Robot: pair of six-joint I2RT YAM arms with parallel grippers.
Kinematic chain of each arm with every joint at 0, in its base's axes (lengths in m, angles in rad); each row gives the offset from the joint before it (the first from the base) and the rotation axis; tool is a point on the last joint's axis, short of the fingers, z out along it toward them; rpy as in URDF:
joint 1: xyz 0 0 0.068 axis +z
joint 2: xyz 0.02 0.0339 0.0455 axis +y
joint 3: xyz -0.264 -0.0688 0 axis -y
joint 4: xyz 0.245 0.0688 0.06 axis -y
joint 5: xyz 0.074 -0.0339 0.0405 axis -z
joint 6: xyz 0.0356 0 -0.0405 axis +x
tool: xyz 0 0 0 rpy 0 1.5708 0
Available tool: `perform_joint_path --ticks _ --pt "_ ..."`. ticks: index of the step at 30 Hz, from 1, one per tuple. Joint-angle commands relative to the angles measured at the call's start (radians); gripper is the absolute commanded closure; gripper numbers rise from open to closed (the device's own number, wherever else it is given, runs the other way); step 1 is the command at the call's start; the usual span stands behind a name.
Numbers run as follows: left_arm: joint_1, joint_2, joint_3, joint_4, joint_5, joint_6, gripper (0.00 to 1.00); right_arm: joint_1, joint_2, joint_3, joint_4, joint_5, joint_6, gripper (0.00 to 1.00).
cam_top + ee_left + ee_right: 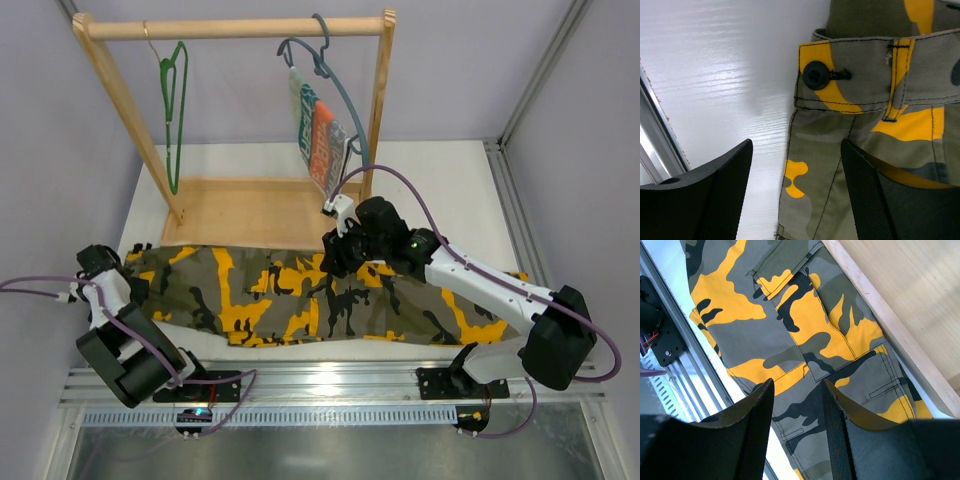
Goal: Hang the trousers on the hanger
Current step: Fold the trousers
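The camouflage trousers [300,295] lie flat across the white table, waistband at the left. The thin green hanger [173,105] hangs from the wooden rail at the back left. My left gripper [135,278] is open at the waistband end; in the left wrist view its jaws straddle the trousers' edge [815,165] below a black button [816,75]. My right gripper [335,255] is open and empty above the trousers' middle, near the rack base; the right wrist view shows the cloth [805,340] below its jaws.
A wooden rack [240,28] stands at the back with its base board [250,210] on the table. A grey-blue hanger [335,80] holding a striped cloth [318,135] hangs at the rail's right. A metal rail [330,385] runs along the near edge.
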Motion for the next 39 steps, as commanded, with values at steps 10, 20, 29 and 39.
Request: perform_joint_path --ticks 10,20,29,39 --pt "0.005 0.130 0.015 0.088 0.008 -0.017 0.49 0.003 -0.049 0.020 -0.015 0.083 0.056 0.53" --pt "0.004 0.259 0.132 -0.053 -0.050 0.049 1.00 -0.019 -0.042 -0.026 -0.024 0.290 0.219 0.53" --pt "0.004 0.244 0.219 -0.183 -0.175 0.108 1.00 -0.195 -0.025 -0.112 -0.139 0.569 0.619 0.54" --pt "0.005 0.234 0.308 -0.292 -0.239 0.037 0.45 -0.270 0.036 -0.049 -0.431 0.700 0.981 0.55"
